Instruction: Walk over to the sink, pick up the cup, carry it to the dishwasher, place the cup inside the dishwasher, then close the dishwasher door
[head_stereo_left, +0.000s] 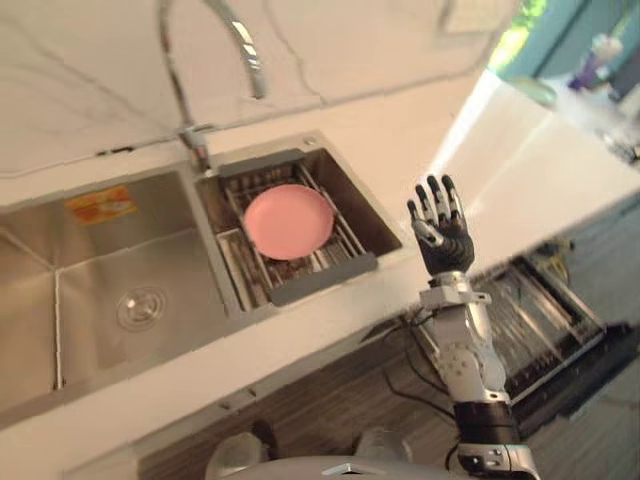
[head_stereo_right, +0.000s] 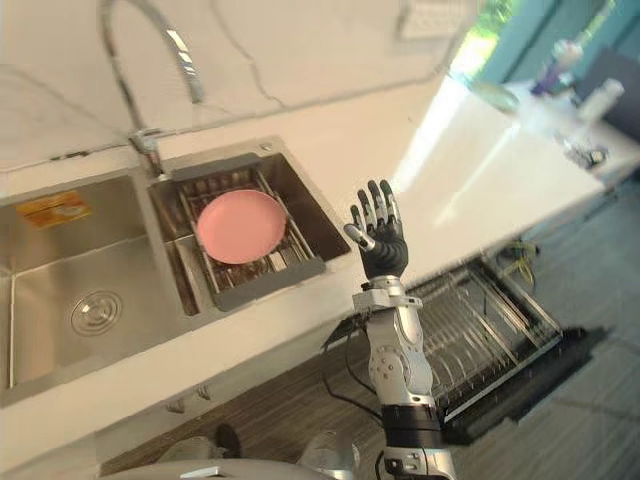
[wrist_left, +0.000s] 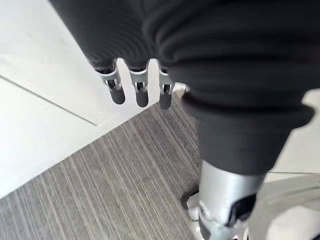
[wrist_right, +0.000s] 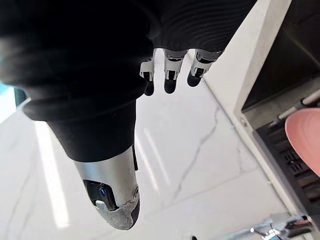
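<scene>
table (head_stereo_left: 520, 170): a white, grey-veined stone top is run along the wall, and the sink is let into it.
sink (head_stereo_left: 90, 300): a stainless-steel basin of two bowls is sunk in the table.
dishwasher (head_stereo_left: 530, 320): it is seen below the table's front edge, right of the sink, with its dark door (head_stereo_left: 590, 365) folded down and a wire rack drawn out; it is judged to be left open for loading.
tap (head_stereo_left: 245, 50): a curved chrome spout is arched over the divide between the bowls.
drain basket (head_stereo_left: 320, 280): a grey-framed wire basket is seated in the right bowl, judged to be there so that washed ware can drip.
pink round dish (head_stereo_left: 288, 221): it is laid in the drain basket and is held by neither hand; from above it looks flat, and whether it is the cup cannot be told.
right hand (head_stereo_left: 440, 225): it is raised over the table's front edge, just right of the sink, with fingers straight and spread and nothing grasped; a reach toward the basket is judged to be next.
left hand (wrist_left: 141, 92): it is hung over the grey striped floor (wrist_left: 100, 190), with fingers straight and nothing held.
sticker (head_stereo_left: 100, 205): an orange-yellow label is stuck on the left bowl's back wall; its print cannot be read.
</scene>
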